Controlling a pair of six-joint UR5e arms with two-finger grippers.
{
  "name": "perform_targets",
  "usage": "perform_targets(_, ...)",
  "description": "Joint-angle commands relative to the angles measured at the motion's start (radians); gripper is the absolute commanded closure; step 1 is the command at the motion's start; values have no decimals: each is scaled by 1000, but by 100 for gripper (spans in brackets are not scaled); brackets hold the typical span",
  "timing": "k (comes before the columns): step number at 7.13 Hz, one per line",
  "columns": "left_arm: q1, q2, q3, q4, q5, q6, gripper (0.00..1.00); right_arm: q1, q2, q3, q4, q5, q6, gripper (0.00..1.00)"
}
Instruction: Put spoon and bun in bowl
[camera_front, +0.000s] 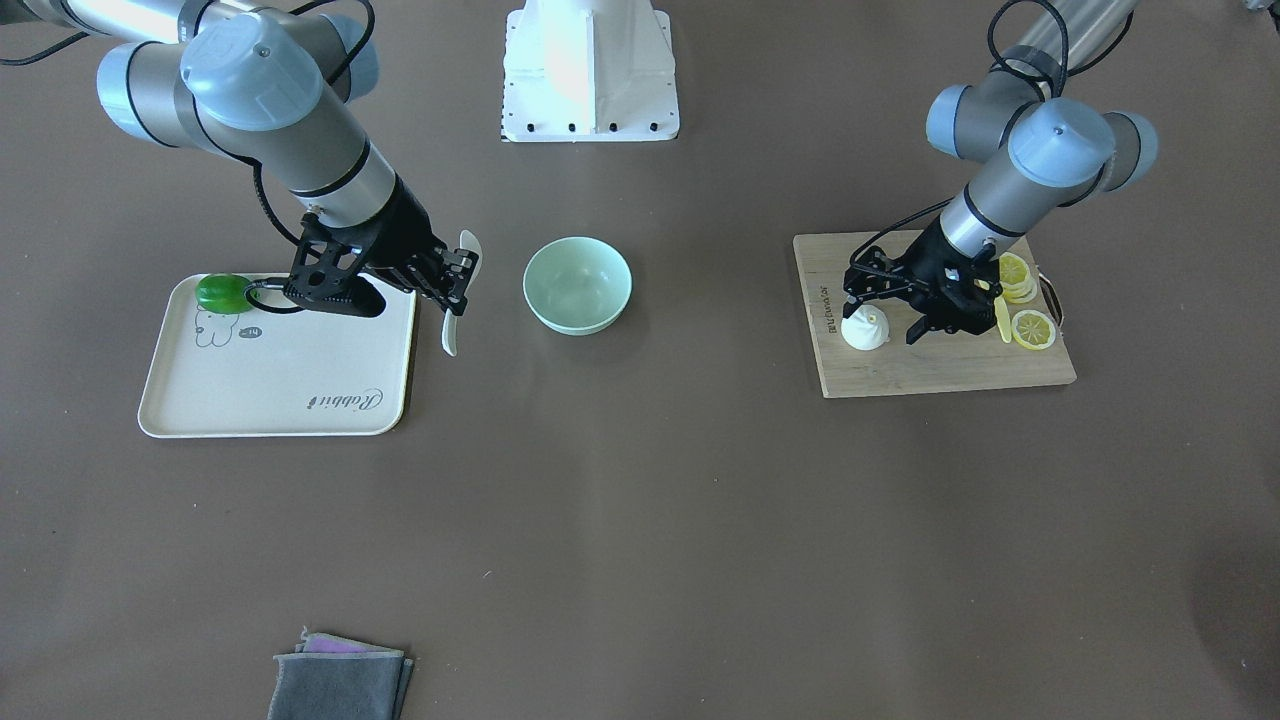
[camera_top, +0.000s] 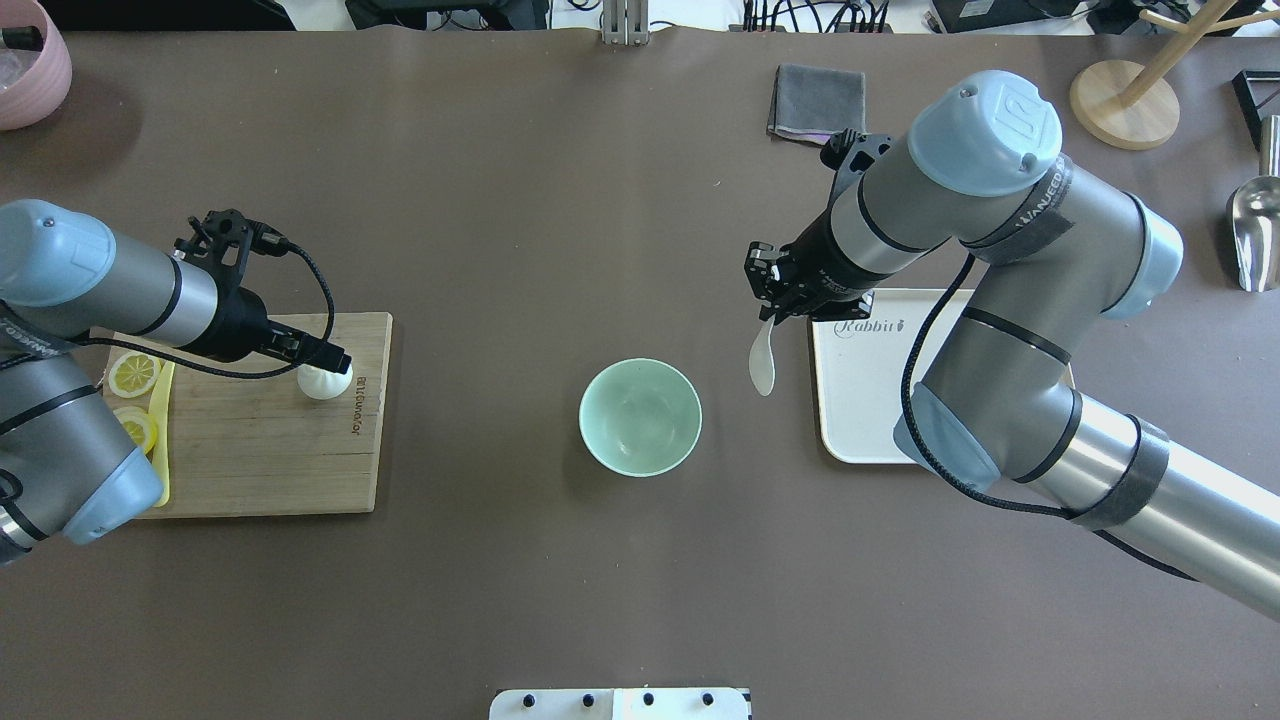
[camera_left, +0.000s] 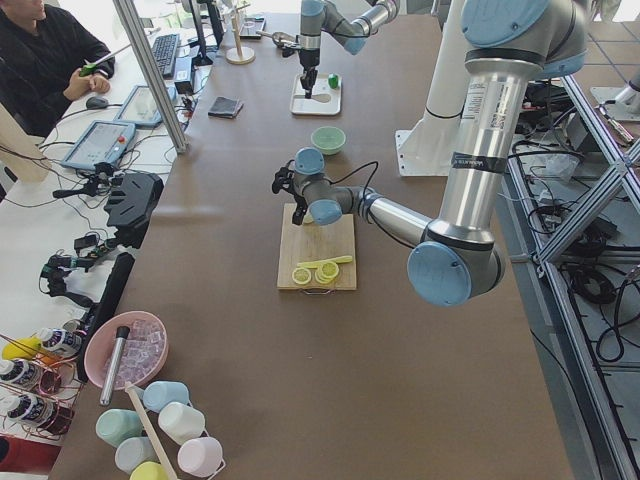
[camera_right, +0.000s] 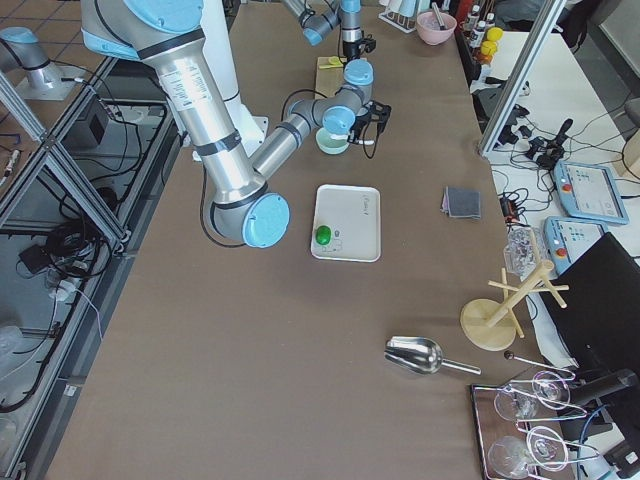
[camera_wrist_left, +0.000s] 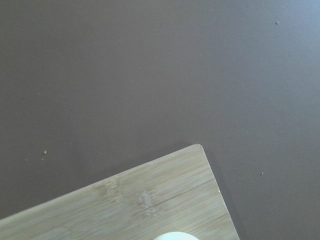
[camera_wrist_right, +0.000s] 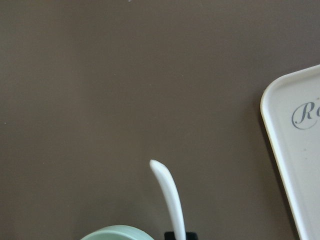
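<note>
The mint-green bowl (camera_front: 577, 285) stands empty at the table's middle, also in the overhead view (camera_top: 640, 416). My right gripper (camera_front: 458, 288) is shut on the cream-white spoon (camera_front: 452, 335) and holds it above the table between the tray and the bowl, scoop pointing toward my base. The right wrist view shows the spoon's handle (camera_wrist_right: 167, 195) and the bowl's rim (camera_wrist_right: 117, 233). The white pleated bun (camera_front: 865, 329) sits on the cutting board (camera_front: 930, 365). My left gripper (camera_front: 885, 315) is open and low over the bun (camera_top: 322, 383); I cannot tell whether it touches it.
A cream tray (camera_front: 280, 385) with a green pepper (camera_front: 224, 293) lies beside the right arm. Lemon slices (camera_front: 1033, 329) and a yellow-green knife (camera_front: 1002, 318) lie on the board. A grey cloth (camera_top: 817, 100), a wooden stand (camera_top: 1125, 100) and a metal scoop (camera_top: 1255, 230) are at the far side.
</note>
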Motion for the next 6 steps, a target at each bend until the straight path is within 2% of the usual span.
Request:
perform_targets(1,18,11,-11,-13,-6,-39,100,-20,24,5,-1,-6,9,100)
perform_targets(4,20,-7,-78,2,-10,-141,100,-21,28,6,-1,-6,9,100)
perform_targets(5,21,-54,-89,34,-10,-167,100,-30,32,0,-1,-7,9,100)
perform_targets(6,21,-155,-86,137,-9,-180,100,-59,43,-10,-1,-28,9,100)
